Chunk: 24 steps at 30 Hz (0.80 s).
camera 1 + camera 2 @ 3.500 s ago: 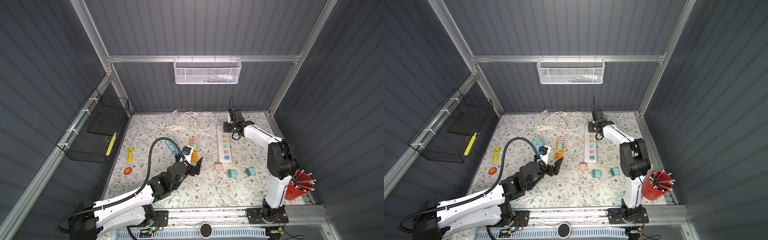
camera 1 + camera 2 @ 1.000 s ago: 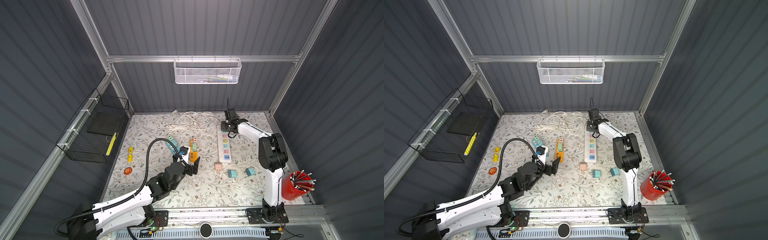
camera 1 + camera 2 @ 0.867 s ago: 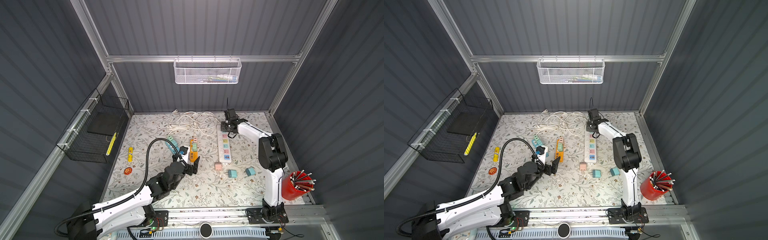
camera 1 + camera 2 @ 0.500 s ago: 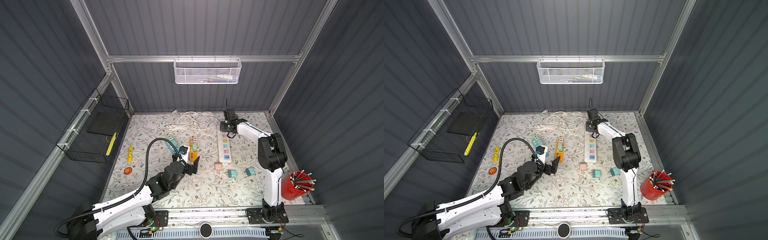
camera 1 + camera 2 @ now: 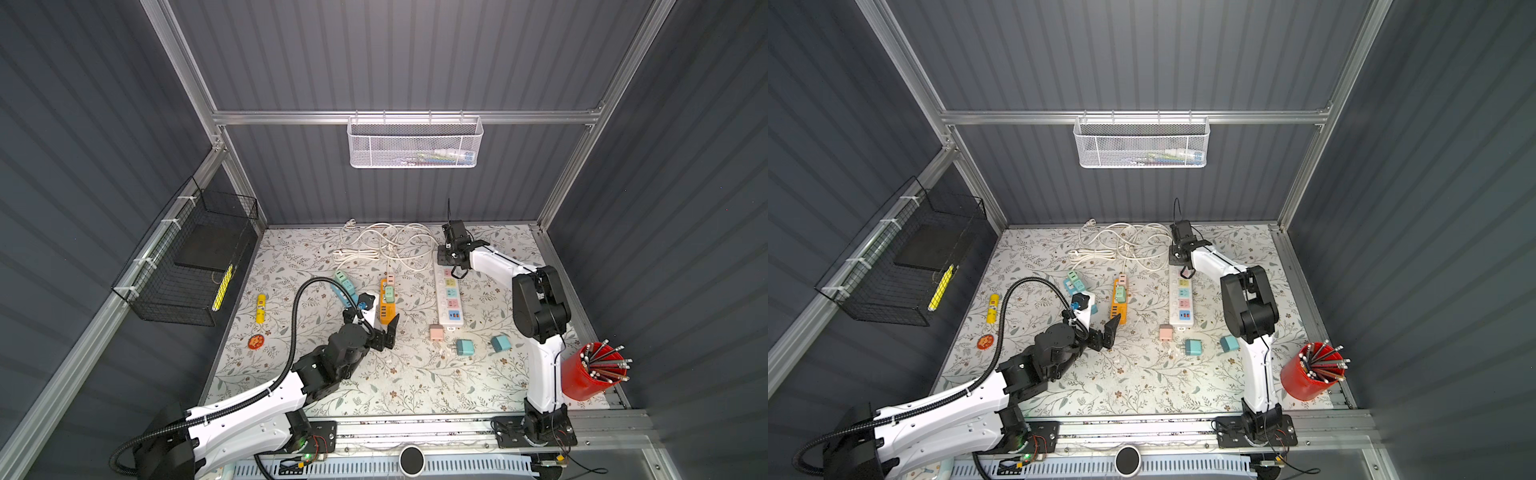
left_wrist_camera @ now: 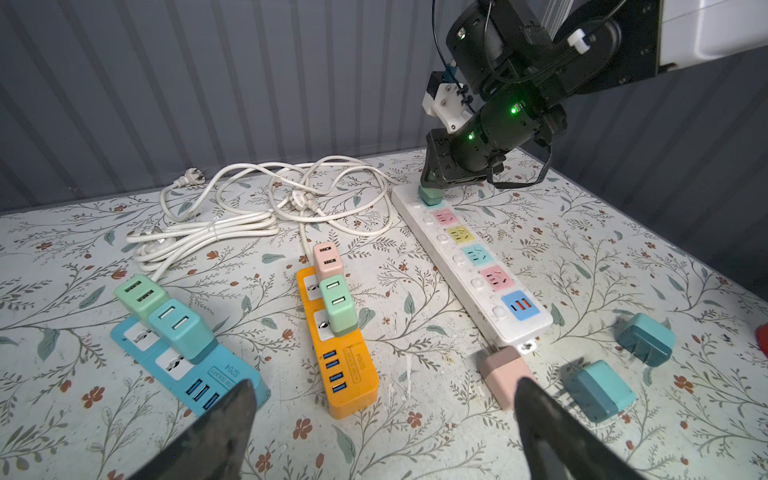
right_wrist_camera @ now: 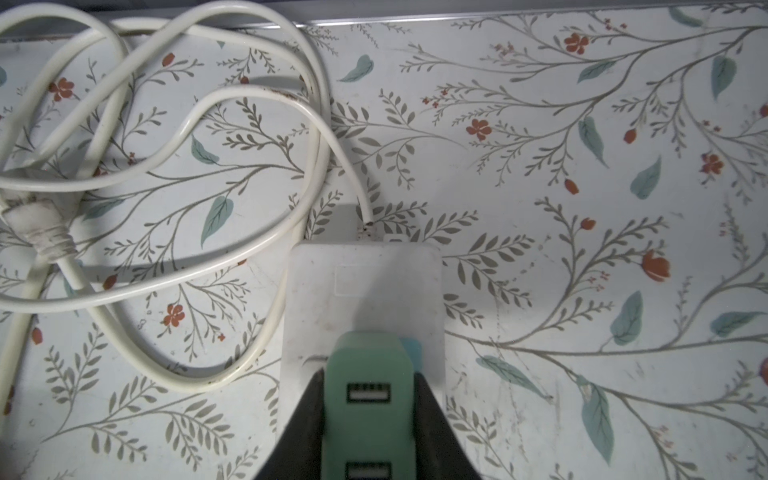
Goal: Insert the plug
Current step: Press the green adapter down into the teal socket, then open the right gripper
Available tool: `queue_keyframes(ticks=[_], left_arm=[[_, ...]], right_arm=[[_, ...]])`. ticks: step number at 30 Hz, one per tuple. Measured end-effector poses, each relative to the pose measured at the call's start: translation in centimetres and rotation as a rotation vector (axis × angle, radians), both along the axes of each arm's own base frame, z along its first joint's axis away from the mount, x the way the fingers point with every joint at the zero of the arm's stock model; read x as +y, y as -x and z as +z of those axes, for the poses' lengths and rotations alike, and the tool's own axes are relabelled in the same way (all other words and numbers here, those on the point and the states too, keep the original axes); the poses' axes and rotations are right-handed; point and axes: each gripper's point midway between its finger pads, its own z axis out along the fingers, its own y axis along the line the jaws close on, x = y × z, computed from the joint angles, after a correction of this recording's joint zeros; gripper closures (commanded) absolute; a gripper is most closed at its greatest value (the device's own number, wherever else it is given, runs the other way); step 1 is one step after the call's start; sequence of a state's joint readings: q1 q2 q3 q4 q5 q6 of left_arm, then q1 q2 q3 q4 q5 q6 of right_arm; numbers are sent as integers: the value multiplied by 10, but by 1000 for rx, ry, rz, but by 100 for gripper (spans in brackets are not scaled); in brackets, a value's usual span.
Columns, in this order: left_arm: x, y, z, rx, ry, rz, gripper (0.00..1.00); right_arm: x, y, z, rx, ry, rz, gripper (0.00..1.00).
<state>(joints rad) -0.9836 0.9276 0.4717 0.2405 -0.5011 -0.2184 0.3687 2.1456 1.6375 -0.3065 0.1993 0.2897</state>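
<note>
Plug [image 7: 368,405] — boxy, mint-green, smooth plastic

Your left gripper [image 6: 385,384] hovers well up, left of centre, jaws wide apart; your right gripper [image 7: 368,382] reaches far, pointing down, jaws clamped

Front mat [image 5: 395,386] open; cords [image 6: 216,232], white strip [image 6: 459,259] crowd back.

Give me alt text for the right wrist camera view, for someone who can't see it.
The right end effector holds a green USB plug on the end of a white power strip. Looped white cable lies beside it on the floral table.
</note>
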Motion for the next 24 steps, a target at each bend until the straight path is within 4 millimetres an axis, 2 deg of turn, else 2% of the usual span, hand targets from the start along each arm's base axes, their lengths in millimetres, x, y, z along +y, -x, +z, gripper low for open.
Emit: queue_keyframes(ticks=[13,16,20,24], left_arm=[[1,-1,0,-6,9,4,2],[1,-1,0,-10,16,4,2],[3,0,-9,0,2,5,2],[3,1,-11,4,0,5,2]], right_arm=[[4,8,-4,-1,14,-20,88],[3,16,-8,-16,19,-34,87],[-2,37,-8,-19,25,-45,83],[-2,39,-8,-27,19,-50,80]])
